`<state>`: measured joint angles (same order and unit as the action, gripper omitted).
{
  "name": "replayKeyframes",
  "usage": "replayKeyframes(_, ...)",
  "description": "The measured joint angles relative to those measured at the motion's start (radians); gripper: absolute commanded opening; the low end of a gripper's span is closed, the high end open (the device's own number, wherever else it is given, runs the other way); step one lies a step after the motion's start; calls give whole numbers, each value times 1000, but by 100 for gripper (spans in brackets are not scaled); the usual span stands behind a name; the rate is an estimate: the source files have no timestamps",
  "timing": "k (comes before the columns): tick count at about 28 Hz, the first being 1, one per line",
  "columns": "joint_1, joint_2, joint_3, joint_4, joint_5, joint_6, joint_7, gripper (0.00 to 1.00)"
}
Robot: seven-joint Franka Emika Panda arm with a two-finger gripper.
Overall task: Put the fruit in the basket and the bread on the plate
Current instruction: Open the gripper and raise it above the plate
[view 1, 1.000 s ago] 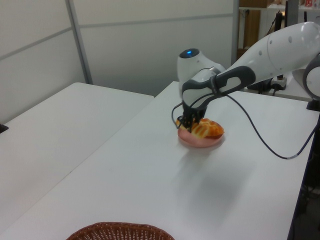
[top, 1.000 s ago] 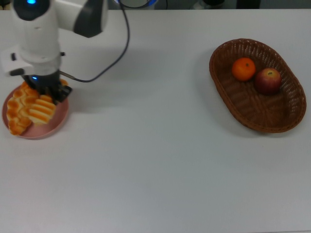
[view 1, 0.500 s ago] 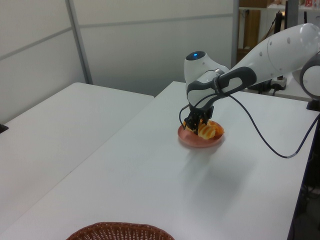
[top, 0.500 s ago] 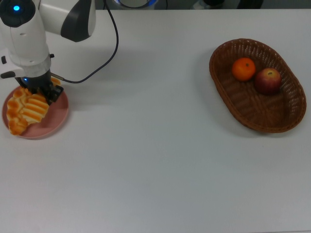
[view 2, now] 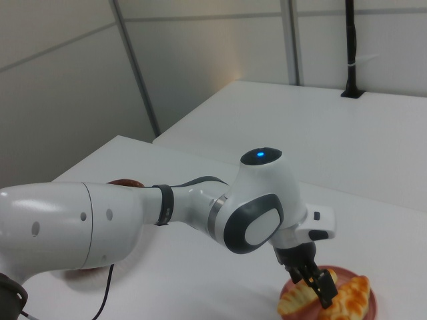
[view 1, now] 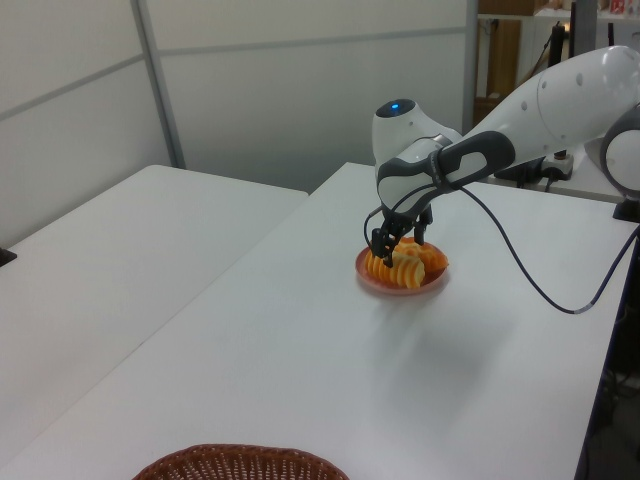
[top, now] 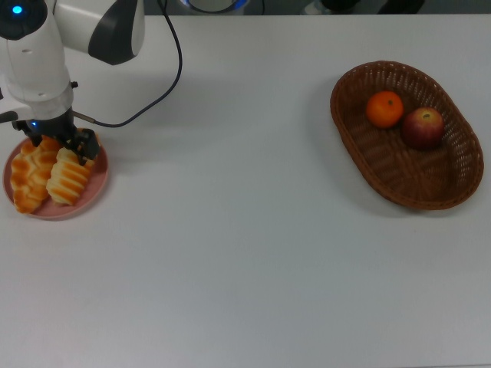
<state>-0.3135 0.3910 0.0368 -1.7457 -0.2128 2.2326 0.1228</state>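
Note:
The pink plate (top: 88, 192) sits at the top view's left edge. On it the braided loaf (top: 29, 176) and the striped roll (top: 69, 178) lie side by side. My gripper (top: 65, 142) hovers open just over the roll's far end, with a finger on either side. The left view shows the gripper (view 1: 400, 238) above the bread on the plate (view 1: 385, 284). In the right view the gripper (view 2: 312, 283) stands between the roll (view 2: 295, 301) and the loaf (view 2: 350, 297). The wicker basket (top: 453, 172) at the top view's right holds the mandarin (top: 383, 108) and the apple (top: 423, 126).
A black cable (top: 173, 73) runs from the arm across the table's far left part in the top view. The basket's rim (view 1: 240, 460) shows at the left view's bottom edge. Wall panels stand behind the table.
The roll has gone from hanging tilted in the fingers to lying flat on the plate beside the loaf. The fingers have spread apart, and the arm shifted slightly toward the top view's left.

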Motion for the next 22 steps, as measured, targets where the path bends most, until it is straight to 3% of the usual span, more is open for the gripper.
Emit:
replayKeyframes(8,26,-48,17,14,0,-93,-19,100)
replayKeyframes(14,127,-149,22,21,5,-287,-23,100)
replayKeyframes(18,192,-215,23,21,33,-392,-23,100)
replayKeyframes(22,226,-257,23,19,45,-453,-23,100)
